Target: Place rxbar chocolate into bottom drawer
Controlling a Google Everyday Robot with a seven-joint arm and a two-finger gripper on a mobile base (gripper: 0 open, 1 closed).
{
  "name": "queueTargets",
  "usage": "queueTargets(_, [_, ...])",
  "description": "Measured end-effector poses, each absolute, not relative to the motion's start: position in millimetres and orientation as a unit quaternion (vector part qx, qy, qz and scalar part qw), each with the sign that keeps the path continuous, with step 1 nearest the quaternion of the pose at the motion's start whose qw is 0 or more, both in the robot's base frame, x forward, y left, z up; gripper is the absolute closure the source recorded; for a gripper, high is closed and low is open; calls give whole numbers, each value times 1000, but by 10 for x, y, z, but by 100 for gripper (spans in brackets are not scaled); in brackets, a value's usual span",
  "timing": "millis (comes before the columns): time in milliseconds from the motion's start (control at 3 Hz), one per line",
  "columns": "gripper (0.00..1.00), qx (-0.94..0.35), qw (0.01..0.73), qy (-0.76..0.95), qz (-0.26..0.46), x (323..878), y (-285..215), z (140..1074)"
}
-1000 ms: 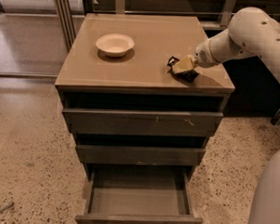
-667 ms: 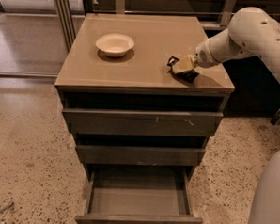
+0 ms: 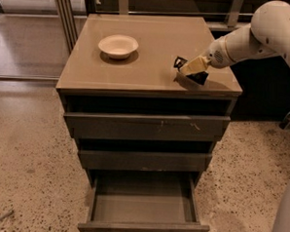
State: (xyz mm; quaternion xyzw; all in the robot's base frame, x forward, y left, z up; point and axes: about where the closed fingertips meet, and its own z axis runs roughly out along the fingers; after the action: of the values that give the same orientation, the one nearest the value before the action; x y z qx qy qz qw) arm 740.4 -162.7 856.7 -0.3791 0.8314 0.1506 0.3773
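Indoor test space, office or lab in kind.
It is marked by a speckled terrazzo floor [image 3: 26, 155], metal-framed glass partitions [image 3: 61, 8] and a grey-brown three-drawer bench [image 3: 158, 53]; a white robot arm's [image 3: 271, 22] end effector [image 3: 192, 67] is held low over the bench top near its front edge.

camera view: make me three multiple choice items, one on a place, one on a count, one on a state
1. Where is the gripper?
A) at the rxbar, on the right front of the cabinet top
B) down at the floor
C) behind the cabinet

2. How many drawers does the cabinet have?
A) two
B) three
C) five

3. What state is the bottom drawer in?
A) shut
B) pulled open
C) taken out

Answers:
1 A, since it sits right at the black wrapper on that corner.
2 B, since three fronts are stacked.
3 B, since its tray juts out below the other two.
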Motion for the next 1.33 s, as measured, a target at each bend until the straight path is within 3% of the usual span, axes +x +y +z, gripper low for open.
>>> queueTargets(667, [100,-517,362,748,204,6693,-1617,9063])
queueTargets(1000, [100,-540,330,741,223,6497,-1589,8997])
queueTargets(1333, [100,-550,342,733,208,6550,-1551,9028])
